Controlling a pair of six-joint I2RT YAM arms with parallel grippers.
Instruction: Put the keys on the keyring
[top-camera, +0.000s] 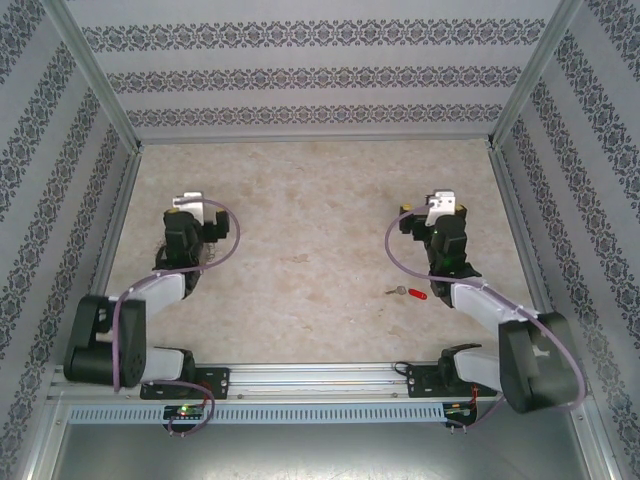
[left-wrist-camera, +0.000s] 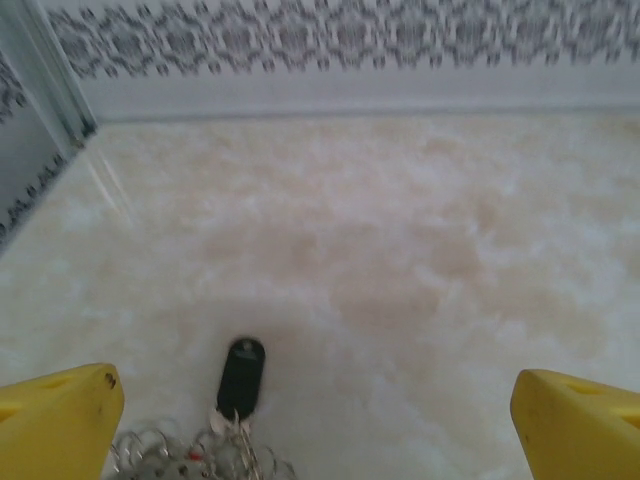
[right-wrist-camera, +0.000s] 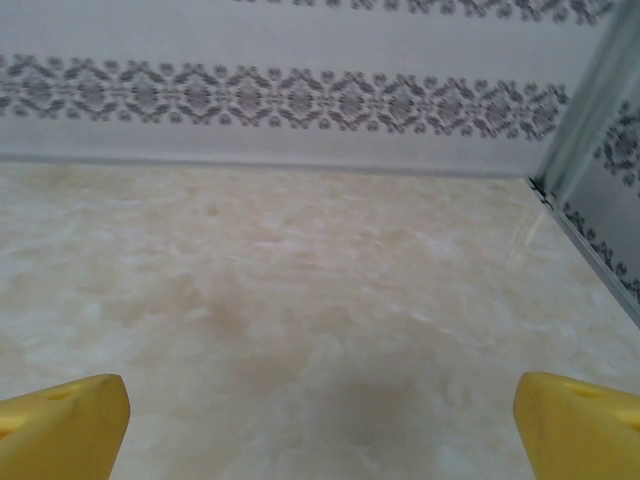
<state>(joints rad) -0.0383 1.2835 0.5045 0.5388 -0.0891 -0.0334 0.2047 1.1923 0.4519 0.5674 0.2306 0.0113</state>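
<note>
A small key (top-camera: 410, 293) with a bright red plastic head and a thin silver metal blade lies flat on the matt, beige marbled tabletop (top-camera: 300, 230). It is on the right side toward the near edge, just left of the right arm's (top-camera: 480, 300) white forearm. Its long axis runs almost left to right, with the blade pointing left and the red head to the right.

The silvery-grey keyring (left-wrist-camera: 190, 462) of wavy, scalloped coiled wire lies on the left side. It sits at the bottom of the left wrist view, just beside the yellow finger (left-wrist-camera: 55, 420) at that view's left. A glossy black oval fob (left-wrist-camera: 241, 375) meets its far edge, long axis pointing toward the far wall (left-wrist-camera: 350, 60).

The left gripper (left-wrist-camera: 315, 395) has its jaws spread wide with nothing between them. The right gripper (right-wrist-camera: 320, 400) is likewise spread wide above bare tabletop, grasping nothing.
</note>
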